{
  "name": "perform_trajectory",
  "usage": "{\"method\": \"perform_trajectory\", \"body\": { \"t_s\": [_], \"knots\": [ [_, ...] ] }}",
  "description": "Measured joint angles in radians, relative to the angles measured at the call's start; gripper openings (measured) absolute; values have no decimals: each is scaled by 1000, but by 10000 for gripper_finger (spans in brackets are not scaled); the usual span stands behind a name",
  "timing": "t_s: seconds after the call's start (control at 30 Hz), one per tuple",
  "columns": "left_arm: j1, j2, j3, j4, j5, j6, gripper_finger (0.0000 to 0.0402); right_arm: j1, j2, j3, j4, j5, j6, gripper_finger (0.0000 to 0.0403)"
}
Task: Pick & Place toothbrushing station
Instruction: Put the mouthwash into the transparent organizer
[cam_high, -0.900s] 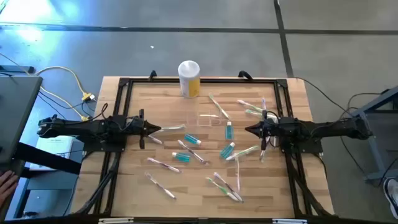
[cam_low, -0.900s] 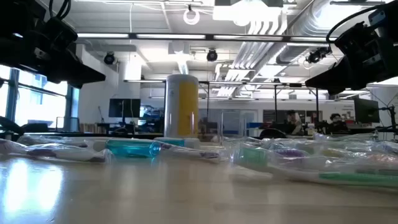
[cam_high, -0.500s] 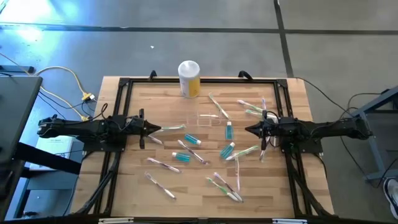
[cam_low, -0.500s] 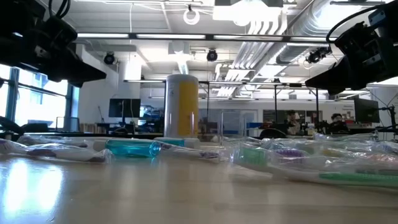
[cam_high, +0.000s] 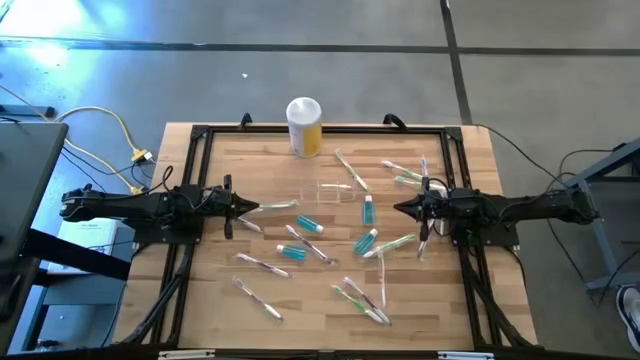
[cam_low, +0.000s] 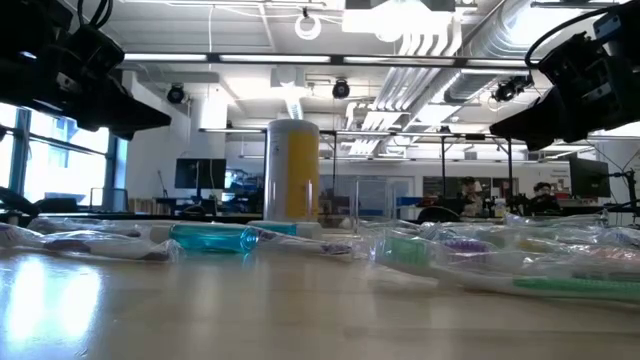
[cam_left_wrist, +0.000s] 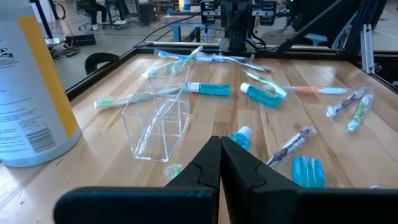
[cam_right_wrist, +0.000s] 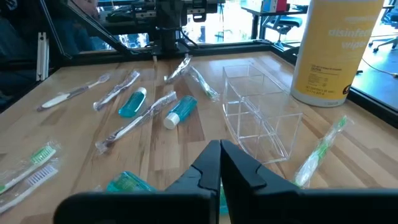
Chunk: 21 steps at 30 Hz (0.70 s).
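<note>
You have the wooden bench (cam_high: 215, 300) framed by a black rail, with both arms lying level over it from opposite sides. The left gripper (cam_high: 254, 208) sits at nine o'clock of the bench, its jaws pressed together on nothing. The right gripper (cam_high: 400, 209) sits at three o'clock, jaws likewise together and empty. The yellow canister (cam_high: 304, 127) with its white lid stands upright at twelve o'clock by the rail. The toothbrushing station (cam_high: 333, 192), a clear compartmented box, rests on the boards near the centre, between the two grippers and well apart from each, slightly toward the canister. Scattered around it you see wrapped toothbrushes (cam_high: 261, 264) and small teal tubes (cam_high: 368, 210), mostly from three to nine o'clock.
</note>
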Motion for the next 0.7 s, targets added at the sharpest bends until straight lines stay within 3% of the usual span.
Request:
{"method": "perform_trajectory", "body": {
  "t_s": [0.37,0.57,0.7],
  "knots": [
    [0,0,0,-1,0,0,0,0,0,6,176,-110,-3,2],
    [0,0,0,-1,0,0,0,0,30,129,48,-55,99,2],
    [0,0,0,-1,0,0,0,0,126,251,-151,20,227,2]
  ]
}}
